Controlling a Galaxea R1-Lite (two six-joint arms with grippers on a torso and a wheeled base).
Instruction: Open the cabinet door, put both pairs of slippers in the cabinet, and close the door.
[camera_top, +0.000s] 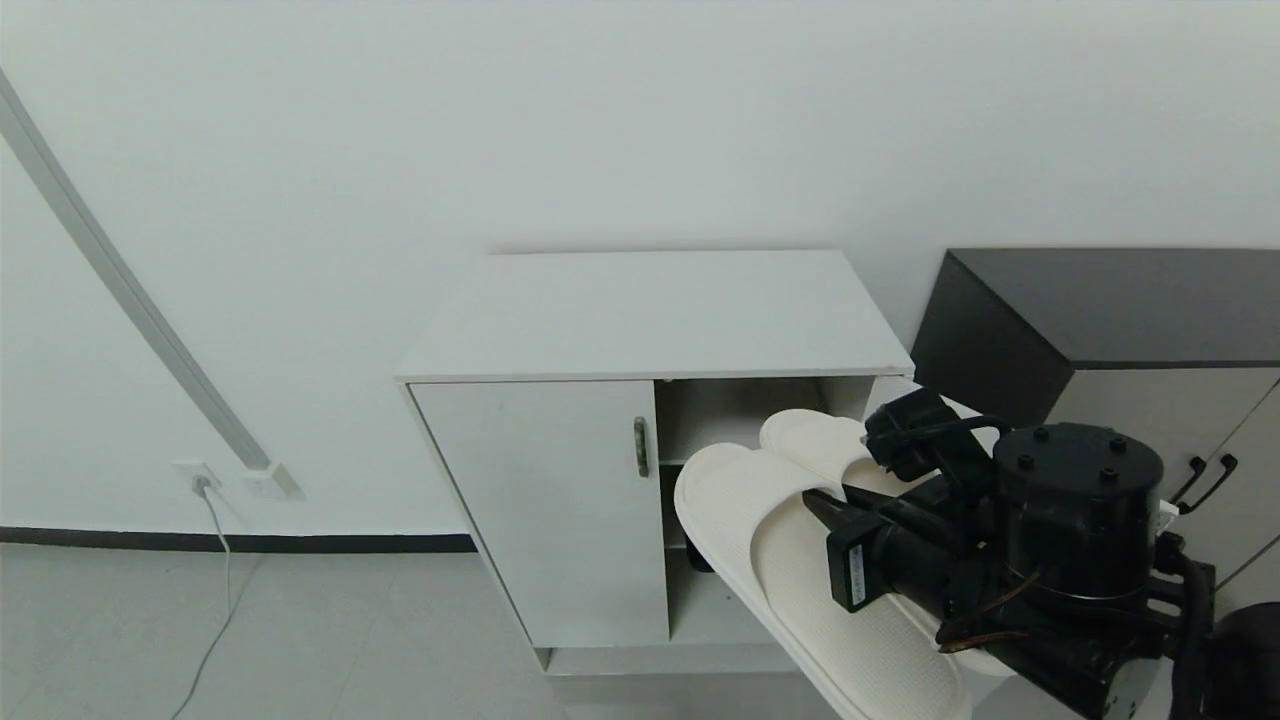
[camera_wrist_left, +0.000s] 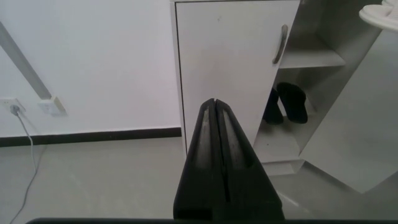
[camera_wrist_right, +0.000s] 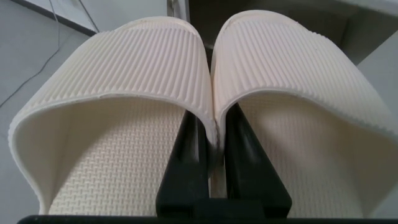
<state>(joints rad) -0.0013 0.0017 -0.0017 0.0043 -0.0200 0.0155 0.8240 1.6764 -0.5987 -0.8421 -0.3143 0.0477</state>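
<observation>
Two fingers (camera_wrist_right: 186, 149) of the right gripper (camera_wrist_right: 214, 127) were pinched on the inner walls of the cream slippers (camera_wrist_right: 155, 74), whose toes hung just before the open right half of the cabinet (camera_top: 650, 310). A level push onto the upper shelf (camera_wrist_left: 311, 59), above the black slippers (camera_wrist_left: 292, 102), looked best. The left gripper (camera_wrist_left: 216, 115) was closed, empty.

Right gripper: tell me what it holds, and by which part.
The right gripper holds the cream slippers as a pair, one finger inside each, pinching their touching inner sides together under the straps. The left gripper is shut on nothing.

Black slippers (camera_wrist_left: 292, 102) partly behind cabinet door (camera_wrist_left: 230, 62)
</observation>
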